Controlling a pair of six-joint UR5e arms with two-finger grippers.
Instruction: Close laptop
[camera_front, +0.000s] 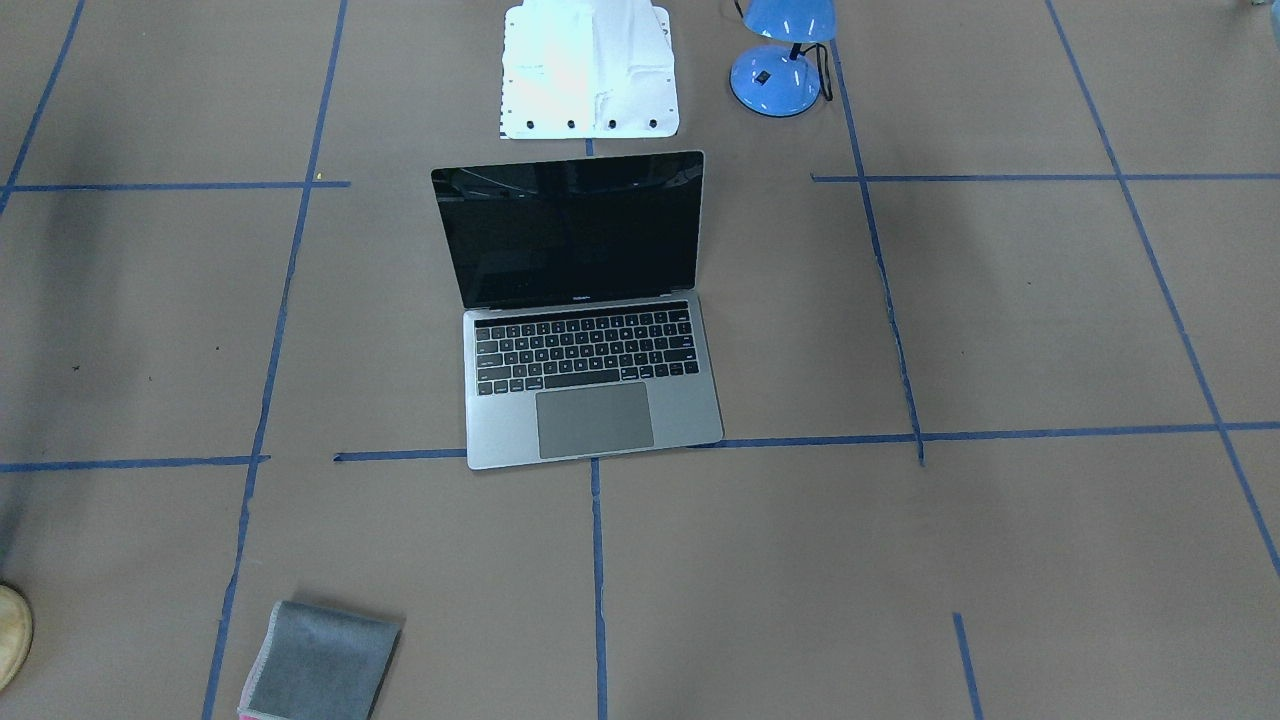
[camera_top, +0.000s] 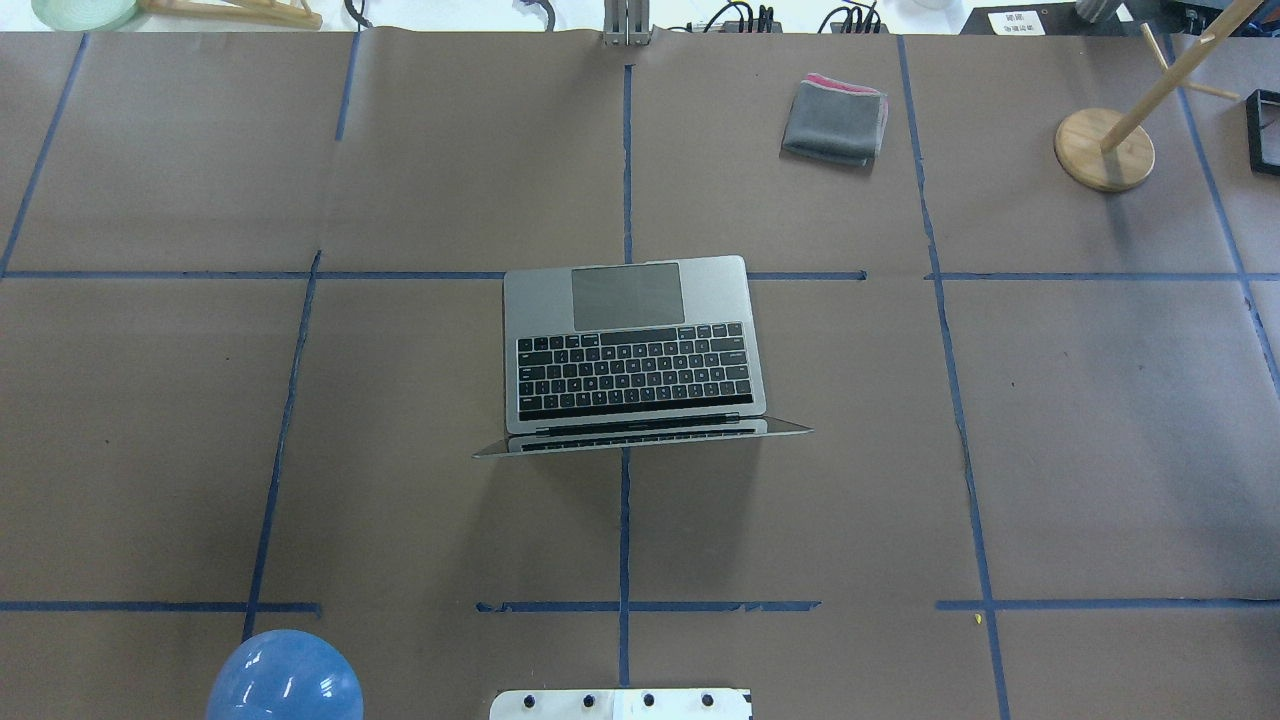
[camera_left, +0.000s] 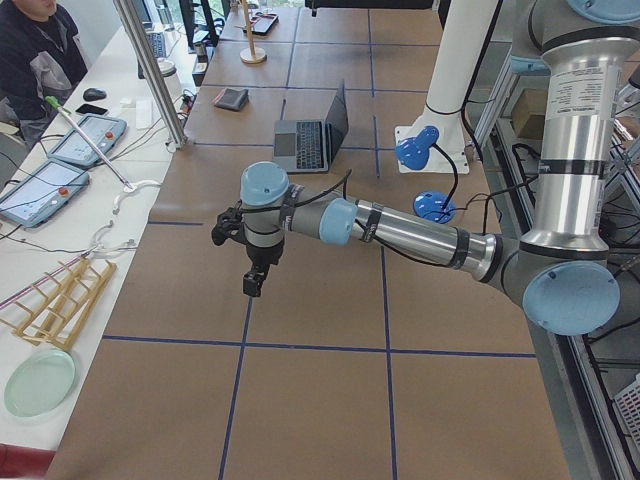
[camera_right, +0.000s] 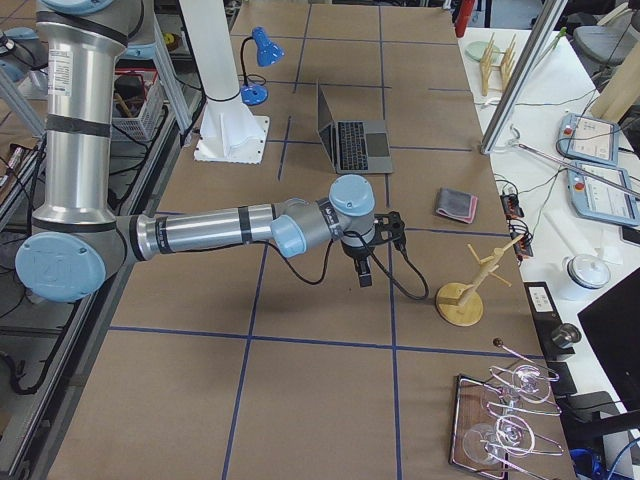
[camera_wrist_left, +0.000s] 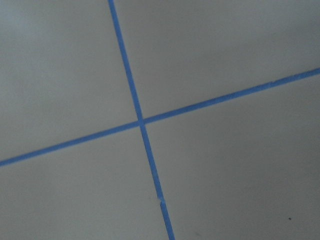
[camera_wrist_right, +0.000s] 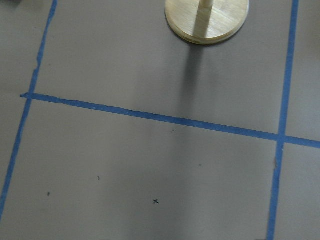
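The space-grey laptop (camera_front: 590, 400) stands open at the middle of the table, its black screen upright and its keyboard facing away from the robot. It also shows in the overhead view (camera_top: 635, 350) and in both side views (camera_left: 310, 140) (camera_right: 355, 140). My left gripper (camera_left: 255, 283) hangs over bare table well to the laptop's left. My right gripper (camera_right: 365, 272) hangs over bare table well to its right. Both show only in the side views, so I cannot tell whether they are open or shut. The wrist views show table and tape, and the right one also the base of the wooden stand.
A blue desk lamp (camera_front: 780, 60) stands near the white robot base (camera_front: 590, 70). A folded grey cloth (camera_top: 835, 120) lies at the far side. A wooden stand (camera_top: 1105, 150) is at the far right, close to my right gripper. Blue tape lines cross the brown table.
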